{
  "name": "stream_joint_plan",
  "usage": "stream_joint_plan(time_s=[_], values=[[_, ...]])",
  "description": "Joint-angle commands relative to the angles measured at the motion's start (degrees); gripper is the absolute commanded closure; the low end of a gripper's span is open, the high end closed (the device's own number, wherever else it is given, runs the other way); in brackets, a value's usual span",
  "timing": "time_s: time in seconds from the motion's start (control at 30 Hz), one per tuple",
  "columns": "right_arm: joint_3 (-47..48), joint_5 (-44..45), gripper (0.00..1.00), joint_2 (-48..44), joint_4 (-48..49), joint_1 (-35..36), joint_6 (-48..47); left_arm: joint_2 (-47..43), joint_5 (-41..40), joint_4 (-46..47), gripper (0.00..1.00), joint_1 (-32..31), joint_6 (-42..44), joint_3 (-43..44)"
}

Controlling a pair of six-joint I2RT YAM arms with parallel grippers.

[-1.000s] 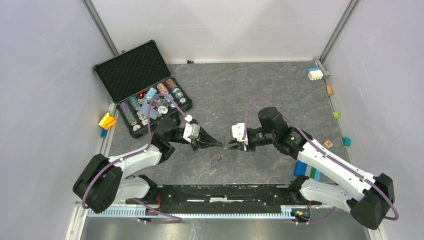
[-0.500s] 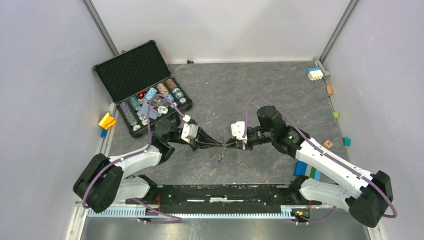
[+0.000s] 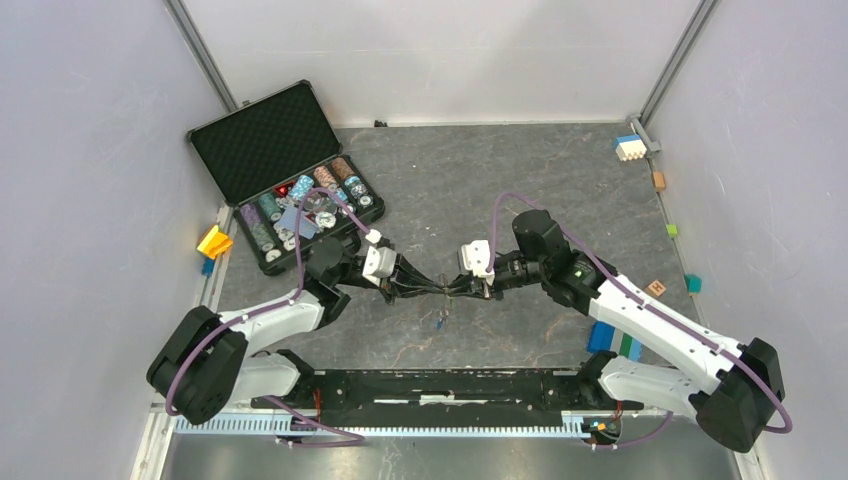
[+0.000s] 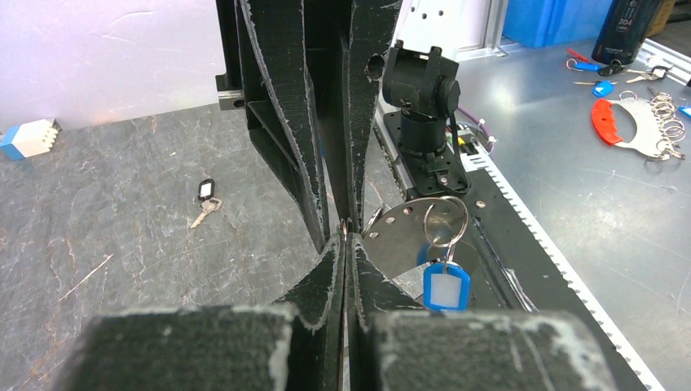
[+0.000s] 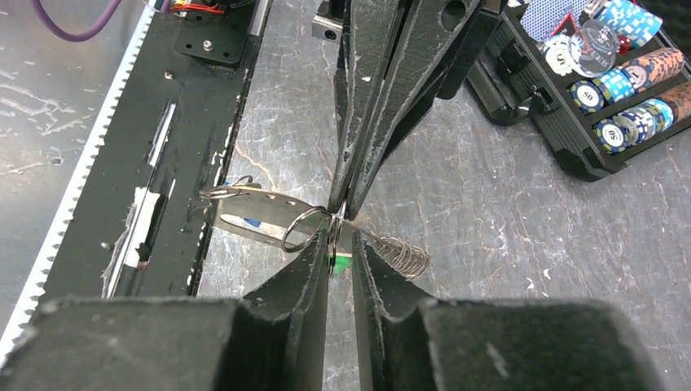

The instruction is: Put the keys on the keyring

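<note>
My left gripper [image 3: 437, 289] [image 4: 345, 240] is shut on the keyring [image 4: 398, 240], a silvery curved strip with holes and a coiled stretch [image 5: 405, 257]. The blue-tagged key [image 4: 446, 287] hangs from the keyring on its split ring, and shows small below the grippers in the top view. My right gripper [image 3: 458, 289] [image 5: 342, 244] meets the left one tip to tip, its jaws narrowed on the green-tagged key [image 5: 339, 262], whose ring stands edge-on at the keyring [image 5: 261, 213]. The black-tagged key [image 4: 205, 194] lies loose on the table.
An open case of poker chips [image 3: 262, 140] sits at the back left, close behind the left arm. Toy blocks lie along the edges: white-blue [image 3: 628, 148], yellow [image 3: 213, 241], blue and green [image 3: 612, 340]. The black base rail [image 3: 440, 385] runs along the near edge.
The right gripper has moved left until its tips meet the left gripper's at the keyring, and its jaws have narrowed. The left gripper has stayed put, still shut.
</note>
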Motion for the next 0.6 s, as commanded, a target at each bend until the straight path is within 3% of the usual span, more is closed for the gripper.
stream_joint_plan(time_s=[0.0,0.27,0.47,0.57], values=[[-0.09,-1.31,0.8,0.47,3.37,-0.24,1.44,0.16,-0.47,3.79,0.98,0.09,-1.47,-0.08],[-0.75,-0.8,0.86,0.72,4.37,-0.29,1.92,0.08,-0.48,3.8,0.98,0.09,-1.55,-0.17],[-0.96,0.62,1.0,0.11,4.17,-0.25,1.72,0.08,-0.48,3.59,0.98,0.13,-1.47,-0.26],[-0.55,2.84,1.0,-0.52,3.45,-0.24,1.22,-0.25,-0.4,1.15,0.98,0.09,0.3,-0.19]])
